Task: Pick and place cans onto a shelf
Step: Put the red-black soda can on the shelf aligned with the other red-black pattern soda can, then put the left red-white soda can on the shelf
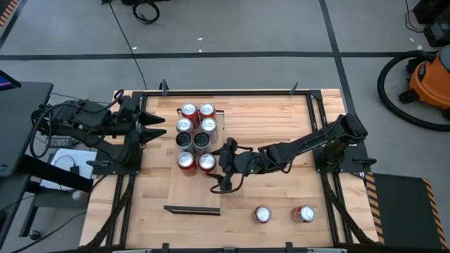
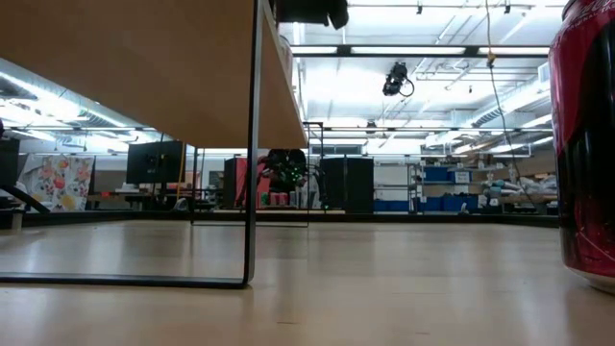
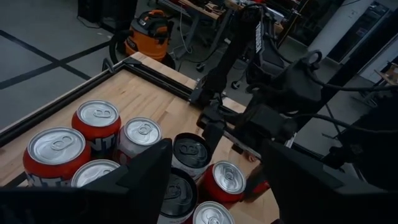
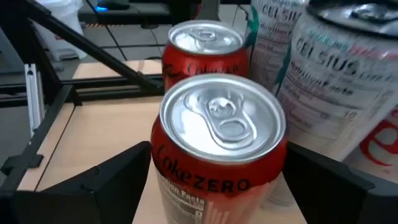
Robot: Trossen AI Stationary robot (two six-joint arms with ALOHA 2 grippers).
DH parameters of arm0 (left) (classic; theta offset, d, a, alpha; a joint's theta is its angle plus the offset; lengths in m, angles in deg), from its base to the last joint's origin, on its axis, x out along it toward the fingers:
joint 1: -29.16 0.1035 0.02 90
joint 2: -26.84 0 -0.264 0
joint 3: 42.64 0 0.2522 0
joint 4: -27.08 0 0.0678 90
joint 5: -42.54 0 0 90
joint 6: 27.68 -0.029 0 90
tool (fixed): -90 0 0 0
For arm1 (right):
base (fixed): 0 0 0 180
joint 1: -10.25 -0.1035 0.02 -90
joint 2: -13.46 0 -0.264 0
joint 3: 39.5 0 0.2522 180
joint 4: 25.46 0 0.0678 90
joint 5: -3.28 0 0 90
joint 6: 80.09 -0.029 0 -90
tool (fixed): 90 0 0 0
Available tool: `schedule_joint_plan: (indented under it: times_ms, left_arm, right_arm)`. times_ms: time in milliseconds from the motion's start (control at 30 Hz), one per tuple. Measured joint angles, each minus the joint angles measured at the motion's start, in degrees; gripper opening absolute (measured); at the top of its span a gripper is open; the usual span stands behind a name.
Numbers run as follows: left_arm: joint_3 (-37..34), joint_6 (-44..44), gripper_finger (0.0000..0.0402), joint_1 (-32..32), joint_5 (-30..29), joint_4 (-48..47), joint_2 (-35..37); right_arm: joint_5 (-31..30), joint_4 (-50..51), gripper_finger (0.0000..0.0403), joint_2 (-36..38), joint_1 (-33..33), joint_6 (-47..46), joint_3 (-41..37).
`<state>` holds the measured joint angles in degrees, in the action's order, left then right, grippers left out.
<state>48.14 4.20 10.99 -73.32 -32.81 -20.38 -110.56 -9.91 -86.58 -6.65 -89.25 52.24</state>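
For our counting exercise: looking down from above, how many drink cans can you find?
10. Eight cans stand in two rows of four on the shelf. Two more stand side by side on the table, at and. None looks hidden.

bright, even light falls on my worktop [image 1: 281, 119] from ceiling strips seen in the low view. can tops [image 4: 222, 118] glare softly. my wrist views blur at the near edges; the close red can [image 2: 584, 144] looms in focus.
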Motion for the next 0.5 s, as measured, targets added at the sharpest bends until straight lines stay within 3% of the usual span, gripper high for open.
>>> schedule_joint_plan:
  times_ms: [500]
  left_arm:
    - [0.0,0.3,0.0258,0.0,0.8,0.0,0.0]
  right_arm:
    - [-6.5,5.3,0.0359,3.3,-1.0,5.7,7.8]
